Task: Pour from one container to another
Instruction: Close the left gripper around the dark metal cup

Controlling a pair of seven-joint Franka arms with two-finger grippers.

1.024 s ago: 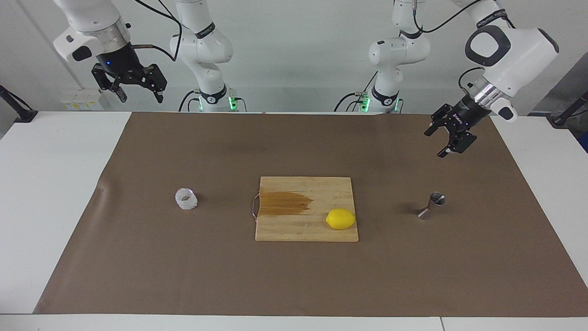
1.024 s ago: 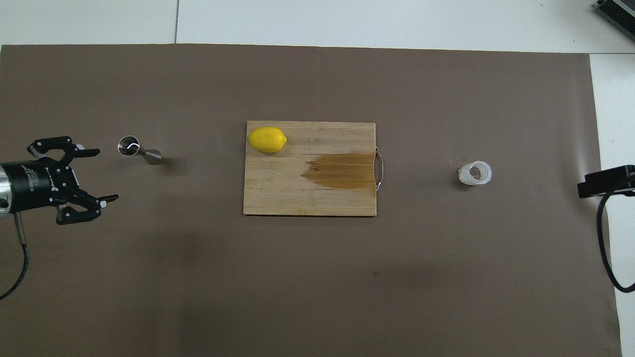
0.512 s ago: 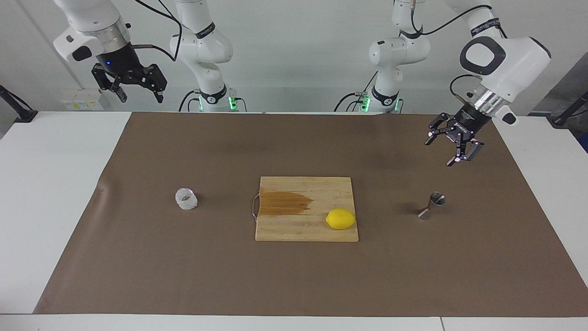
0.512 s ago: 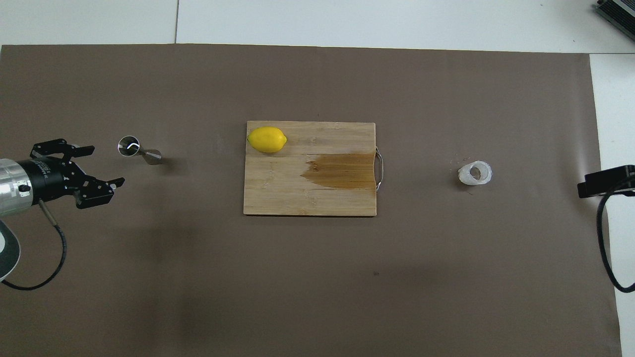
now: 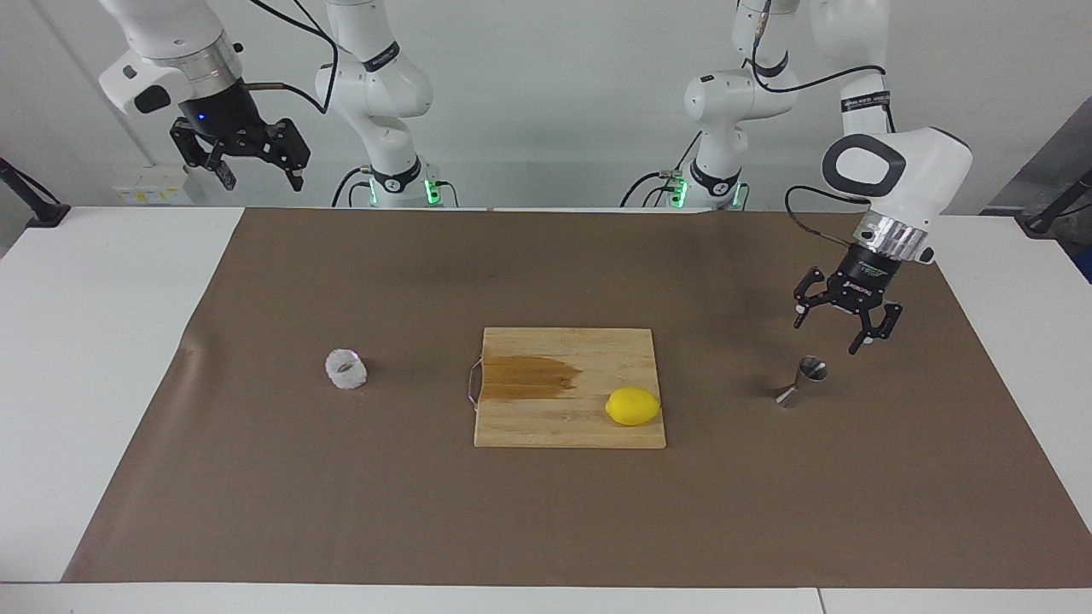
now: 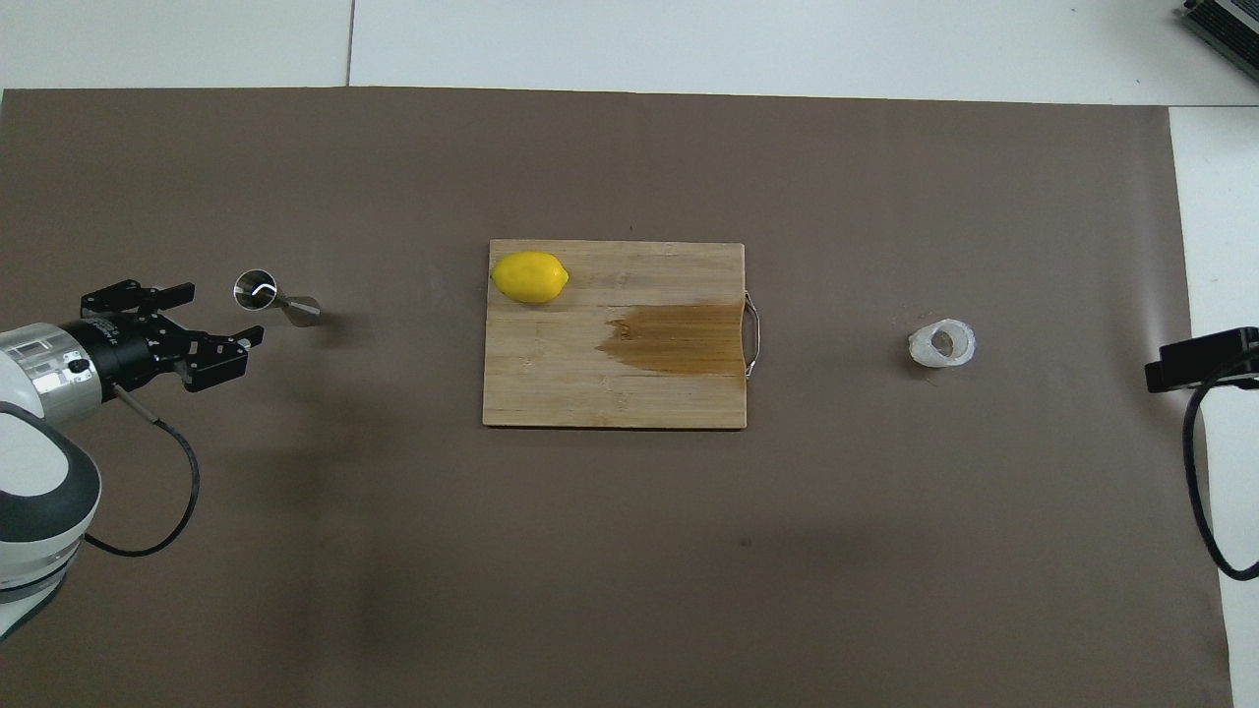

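The whitish bumpy cup point(image 5: 346, 369) point(image 6: 942, 343) stands on the brown mat toward the right arm's end, beside the cutting board. The steel jigger point(image 5: 802, 381) point(image 6: 275, 298) stands upright on the mat toward the left arm's end, mouth up. My left gripper point(image 5: 827, 335) point(image 6: 224, 313) hangs open and empty low over the mat, close beside the jigger without touching it. My right gripper point(image 5: 263, 181) waits high up by the table's edge at its own end, open and empty.
A wooden cutting board point(image 5: 570, 431) point(image 6: 551, 393) with a dark wet stain and a wire handle lies mid-table. A lemon point(image 5: 633, 406) point(image 6: 530, 276) rests on it. The brown mat point(image 5: 546, 520) covers most of the white table.
My left gripper has dropped and swung in toward the jigger, its wrist turning to point down. The right arm, cup, jigger and lemon have not moved.
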